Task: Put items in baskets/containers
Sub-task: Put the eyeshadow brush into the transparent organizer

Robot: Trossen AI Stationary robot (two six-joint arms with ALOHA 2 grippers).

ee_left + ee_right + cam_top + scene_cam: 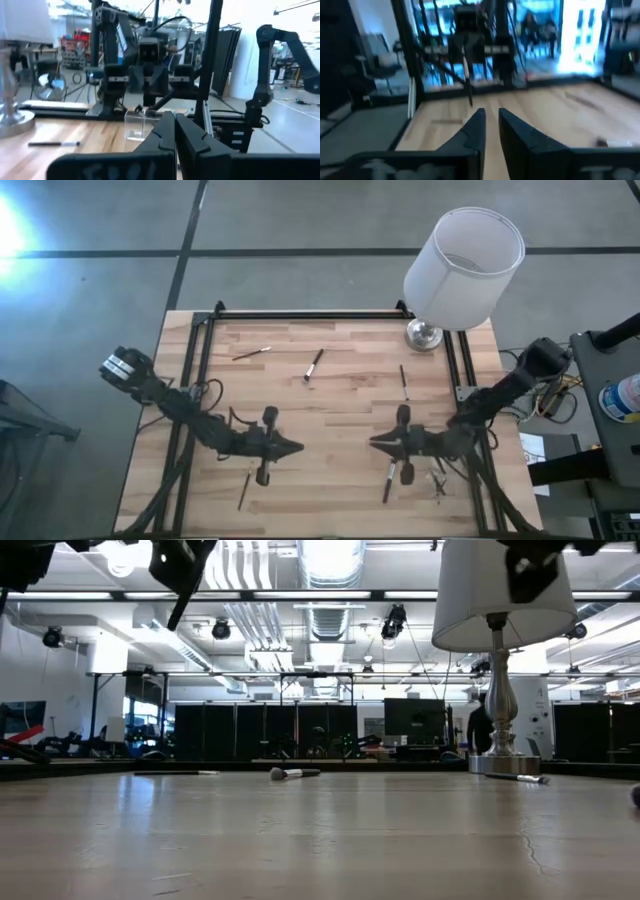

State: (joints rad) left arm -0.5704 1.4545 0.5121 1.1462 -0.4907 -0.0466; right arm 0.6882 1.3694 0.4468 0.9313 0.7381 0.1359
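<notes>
Five thin brushes lie flat on the wooden table: one [252, 353] far left, one [313, 366] mid-far, one [404, 382] near the lamp, one [243, 490] near left and one [388, 480] near right. A small clear container [136, 125] stands on the table below the right arm. I cannot make it out in the high view. My left gripper [292, 447] [175, 122] hovers level over the near middle, shut on a thin brush that hangs upright. My right gripper [377, 443] [491, 117] faces it, open by a narrow gap and holding nothing.
A lamp with a big white shade [464, 268] and a silver base [424, 334] stands at the far right corner. Black rails [300, 315] run along the far edge and both sides. Bare wood lies between the two grippers.
</notes>
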